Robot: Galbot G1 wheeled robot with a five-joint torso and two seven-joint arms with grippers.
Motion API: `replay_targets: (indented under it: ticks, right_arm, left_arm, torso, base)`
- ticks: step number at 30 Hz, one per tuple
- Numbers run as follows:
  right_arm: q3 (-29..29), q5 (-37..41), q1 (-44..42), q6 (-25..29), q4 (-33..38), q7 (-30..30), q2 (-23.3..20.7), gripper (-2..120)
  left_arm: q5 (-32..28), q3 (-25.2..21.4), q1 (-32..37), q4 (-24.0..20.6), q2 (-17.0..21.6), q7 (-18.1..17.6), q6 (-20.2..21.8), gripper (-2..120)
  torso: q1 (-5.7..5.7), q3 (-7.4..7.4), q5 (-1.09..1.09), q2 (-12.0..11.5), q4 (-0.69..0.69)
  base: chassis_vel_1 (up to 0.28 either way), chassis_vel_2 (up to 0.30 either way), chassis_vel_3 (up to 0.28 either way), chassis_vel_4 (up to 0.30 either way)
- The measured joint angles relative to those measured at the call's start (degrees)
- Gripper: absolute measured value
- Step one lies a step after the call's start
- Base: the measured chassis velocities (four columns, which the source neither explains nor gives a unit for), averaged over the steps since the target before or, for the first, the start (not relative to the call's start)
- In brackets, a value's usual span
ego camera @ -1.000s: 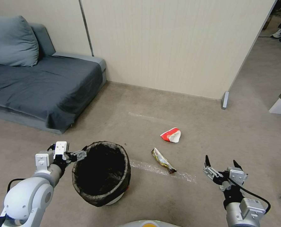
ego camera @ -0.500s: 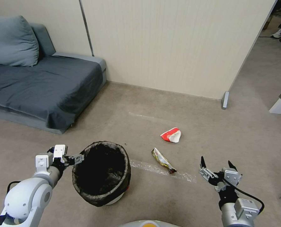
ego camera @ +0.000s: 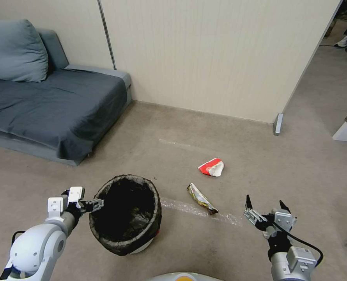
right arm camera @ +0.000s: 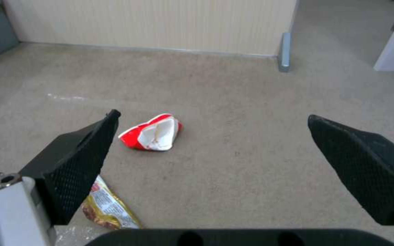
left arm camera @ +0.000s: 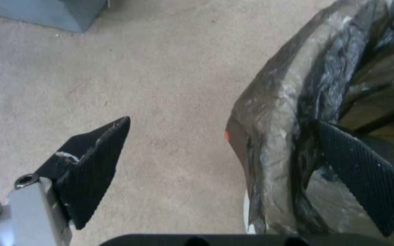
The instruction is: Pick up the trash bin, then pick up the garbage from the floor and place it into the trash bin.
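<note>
Rim of the small round white bag-lined trash bin is straddled by the spread left gripper; if only slack liner is pinched, slip is risked.

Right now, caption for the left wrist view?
Open left gripper straddles the trash bin rim, one finger inside the bag liner, one outside over carpet.

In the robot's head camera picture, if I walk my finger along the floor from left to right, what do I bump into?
Left gripper → trash bin → yellow snack packet → red-and-white wrapper → right gripper.
</note>
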Motion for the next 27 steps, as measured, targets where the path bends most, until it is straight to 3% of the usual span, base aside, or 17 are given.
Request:
replay_targets:
  ticks: [5,9,27]
  right_arm:
    - [-0.3,-0.4,0.0,0.5,-0.4,0.4,0.0,100]
    - [-0.3,-0.4,0.2,0.6,-0.5,0.5,0.0,100]
    - [-1.2,-0.9,0.4,1.7,-1.2,0.3,0.0,100]
  left_arm:
    - [1.6,0.1,0.2,0.5,-0.2,1.4,0.0,99]
    - [1.8,0.2,0.2,0.6,-0.4,2.0,0.0,91]
    - [2.6,1.3,-0.6,2.3,-0.6,4.5,-0.1,27]
  torso:
    - [0.0,0.0,0.0,0.0,0.0]
    - [0.0,0.0,0.0,0.0,0.0]
    - [0.0,0.0,0.0,0.0,0.0]
  base:
    - [0.0,0.0,0.0,0.0]
    - [0.0,0.0,0.0,0.0]
    - [0.0,0.0,0.0,0.0]
